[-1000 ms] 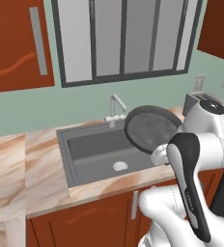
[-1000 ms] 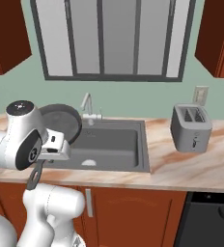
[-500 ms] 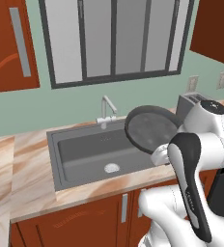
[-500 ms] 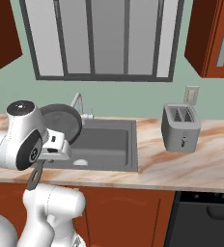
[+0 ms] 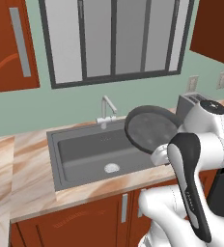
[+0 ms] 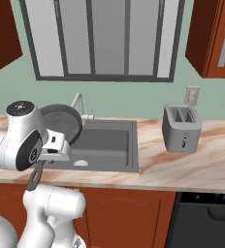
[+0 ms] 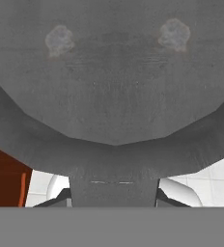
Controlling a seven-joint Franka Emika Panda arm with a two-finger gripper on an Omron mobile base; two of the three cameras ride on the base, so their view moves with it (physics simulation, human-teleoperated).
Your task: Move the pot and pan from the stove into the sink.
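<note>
My gripper [image 7: 113, 194] is shut on the handle of the pan [image 7: 112, 87], a shallow dark grey speckled frying pan. The pan [image 5: 150, 128] is held up on edge, its round face turned toward the base cameras, over the right end of the sink [image 5: 87, 153]. From the right, the pan [image 6: 61, 123] stands above the sink's [image 6: 112, 145] left part, and its thin handle hangs down past the hand [image 6: 51, 147]. The pot and the stove are out of view.
A chrome faucet [image 5: 106, 108] rises behind the basin. A grey toaster [image 6: 181, 128] stands on the marbled counter [image 6: 182, 167] right of the sink. A dark appliance front [image 6: 206, 218] sits below the counter at right. Red cabinets hang on both sides of the window.
The whole scene has slid a little to the left in both base views, so the base has moved. The arm and the held pan keep their place in the picture.
</note>
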